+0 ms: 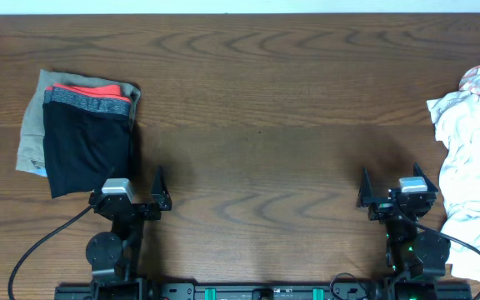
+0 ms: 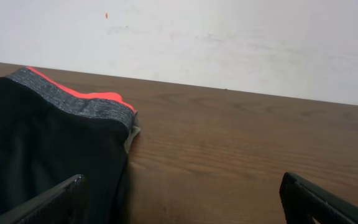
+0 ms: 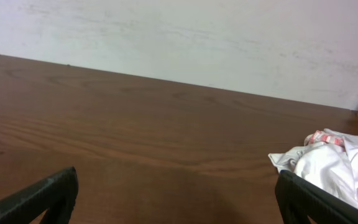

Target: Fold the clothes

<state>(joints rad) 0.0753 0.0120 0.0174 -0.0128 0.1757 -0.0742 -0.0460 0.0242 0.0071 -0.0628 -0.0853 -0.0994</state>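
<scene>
A folded stack of clothes [image 1: 82,133] lies at the left of the table: a black garment with a grey and orange waistband on a khaki one. It also shows in the left wrist view [image 2: 48,143]. A heap of unfolded white clothes [image 1: 473,158] lies at the right edge, with a pink-striped piece on top; its edge shows in the right wrist view [image 3: 334,165]. My left gripper [image 1: 136,185] is open and empty just below the stack. My right gripper [image 1: 390,185] is open and empty, left of the white heap.
The brown wooden table [image 1: 265,125] spans the view. A white wall [image 2: 229,37] stands behind its far edge. Black cables run from both arm bases at the table's front edge.
</scene>
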